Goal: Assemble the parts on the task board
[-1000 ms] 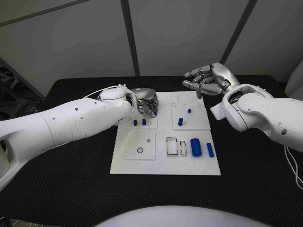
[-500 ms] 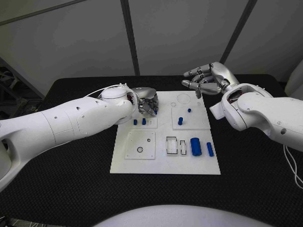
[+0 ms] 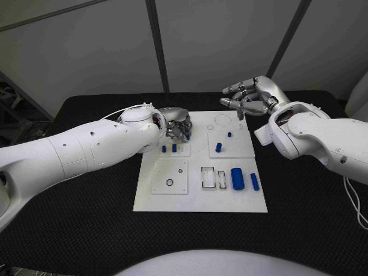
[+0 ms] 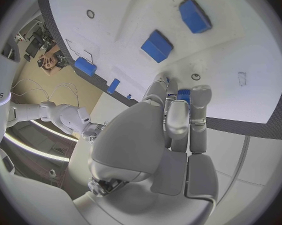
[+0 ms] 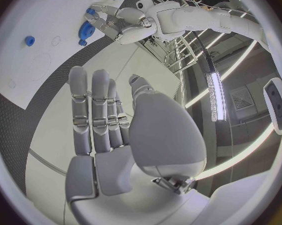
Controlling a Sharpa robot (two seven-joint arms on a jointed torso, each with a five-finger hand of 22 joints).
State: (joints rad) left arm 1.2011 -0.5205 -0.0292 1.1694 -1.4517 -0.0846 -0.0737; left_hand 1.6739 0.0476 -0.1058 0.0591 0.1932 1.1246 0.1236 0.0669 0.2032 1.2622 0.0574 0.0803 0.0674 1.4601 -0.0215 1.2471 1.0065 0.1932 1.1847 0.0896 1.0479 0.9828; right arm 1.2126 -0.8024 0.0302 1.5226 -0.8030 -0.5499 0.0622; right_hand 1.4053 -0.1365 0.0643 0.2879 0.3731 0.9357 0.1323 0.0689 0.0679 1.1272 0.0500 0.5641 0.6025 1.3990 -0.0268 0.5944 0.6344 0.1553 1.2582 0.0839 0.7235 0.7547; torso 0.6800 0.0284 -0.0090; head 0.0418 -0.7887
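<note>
Seating step: left hand apparently pinching blue part at task board far edge; right hand released, hovering; calls for pressing down.

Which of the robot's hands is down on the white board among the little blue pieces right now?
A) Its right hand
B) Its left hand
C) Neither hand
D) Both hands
B: the left hand sits low over the far left part of the task board, its fingertips at a small blue part, while the right hand hangs with fingers apart beyond the board's far edge, holding nothing.
</note>
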